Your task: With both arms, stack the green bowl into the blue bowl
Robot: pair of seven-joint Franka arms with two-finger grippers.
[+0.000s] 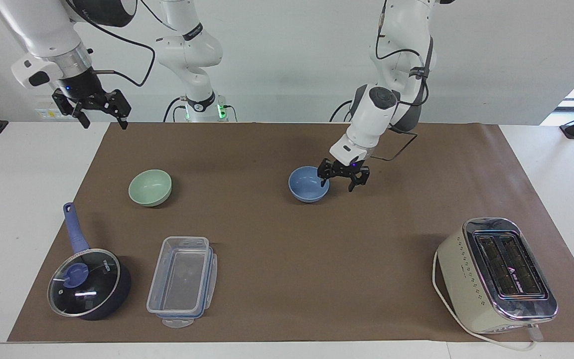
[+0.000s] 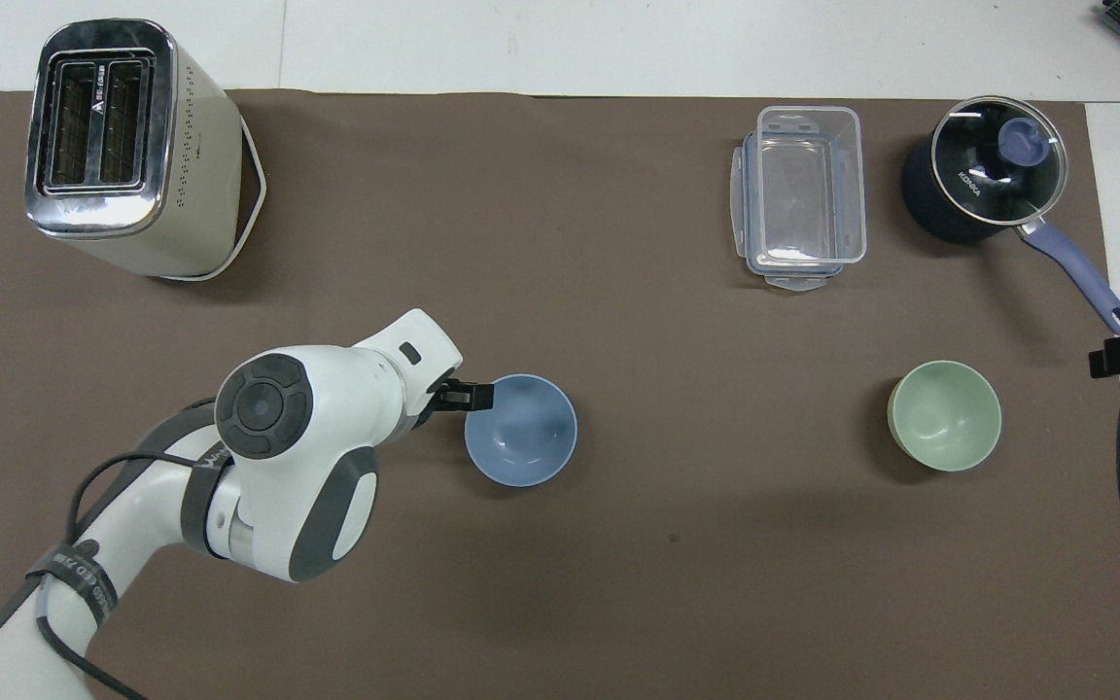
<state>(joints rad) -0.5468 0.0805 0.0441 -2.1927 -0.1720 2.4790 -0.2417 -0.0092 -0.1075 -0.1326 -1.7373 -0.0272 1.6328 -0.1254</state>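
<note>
The blue bowl (image 1: 309, 184) stands upright near the middle of the brown mat and also shows in the overhead view (image 2: 521, 430). My left gripper (image 1: 343, 179) is open, low beside the bowl's rim on the side toward the left arm's end, and holds nothing; in the overhead view (image 2: 458, 397) the wrist hides most of it. The green bowl (image 1: 150, 187) stands alone toward the right arm's end, seen from above too (image 2: 944, 415). My right gripper (image 1: 100, 113) hangs open and empty high over the mat's edge at the right arm's end.
A cream toaster (image 1: 496, 274) stands farther from the robots at the left arm's end. A clear plastic container (image 1: 182, 281) and a dark blue lidded saucepan (image 1: 85, 284) lie farther from the robots than the green bowl.
</note>
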